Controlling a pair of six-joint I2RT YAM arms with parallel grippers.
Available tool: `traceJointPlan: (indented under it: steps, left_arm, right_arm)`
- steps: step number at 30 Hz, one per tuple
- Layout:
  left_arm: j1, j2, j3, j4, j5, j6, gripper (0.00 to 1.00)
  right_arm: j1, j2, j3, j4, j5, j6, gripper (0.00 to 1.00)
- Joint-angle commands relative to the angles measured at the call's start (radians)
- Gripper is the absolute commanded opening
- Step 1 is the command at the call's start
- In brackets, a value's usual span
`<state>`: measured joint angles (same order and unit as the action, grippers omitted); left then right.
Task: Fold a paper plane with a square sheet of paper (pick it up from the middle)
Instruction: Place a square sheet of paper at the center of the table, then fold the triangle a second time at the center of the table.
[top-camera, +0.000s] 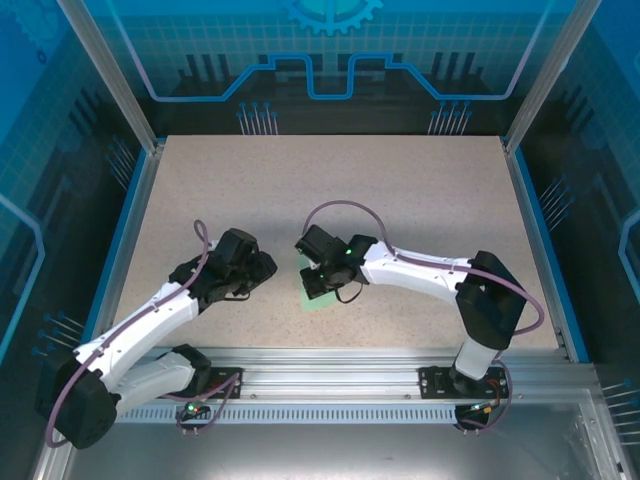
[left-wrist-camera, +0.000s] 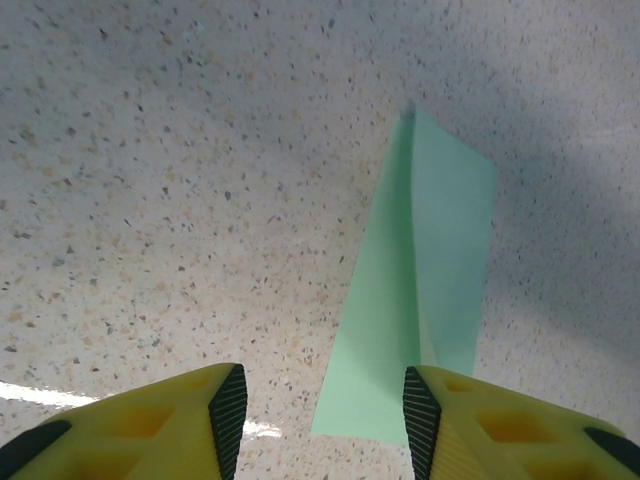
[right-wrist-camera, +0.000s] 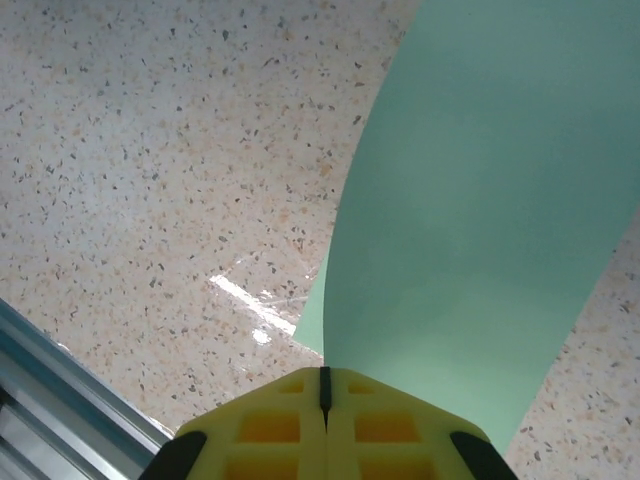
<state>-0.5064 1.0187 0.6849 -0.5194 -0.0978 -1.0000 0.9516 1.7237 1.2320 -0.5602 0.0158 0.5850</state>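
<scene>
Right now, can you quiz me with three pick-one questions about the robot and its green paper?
1. Where is the thin pale mint-green paper sheet? A. far back corner B. at the right claw C. on the metal rail
2. What colour are the fingers of the left claw? A. red B. yellow C. blue
3. The right claw is: A. shut on the paper B. wide open C. holding a cup
Answers: B, top view shows it there; B, wrist view shows yellow; A, its fingers meet, pinching the paper.
</scene>
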Motion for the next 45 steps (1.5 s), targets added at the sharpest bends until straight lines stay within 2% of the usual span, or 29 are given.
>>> traceJointPlan:
  steps: [1,5,11,25,37,45]
  left_arm:
    - [0.007,0.017,-0.028,0.076,0.105,0.045,0.49]
    - [0.004,0.068,-0.03,0.13,0.175,0.06,0.49]
    - [-0.026,0.137,-0.018,0.184,0.213,0.066,0.49]
    - [-0.137,0.3,0.045,0.253,0.202,0.034,0.47]
    - [-0.174,0.385,0.082,0.287,0.205,0.023,0.44]
    - [-0.181,0.434,0.087,0.331,0.21,-0.003,0.42]
  right_arm:
    - [-0.055,0.05,-0.027,0.035,-0.167,-0.149,0.0]
    - [-0.111,0.039,-0.057,0.067,-0.236,-0.202,0.01]
    - [-0.175,0.067,-0.047,0.044,-0.345,-0.311,0.02]
    - [-0.251,0.145,-0.016,0.006,-0.318,-0.46,0.03]
    - [-0.276,0.206,0.036,-0.001,-0.341,-0.569,0.04]
    - [-0.305,0.208,0.027,-0.005,-0.332,-0.566,0.03]
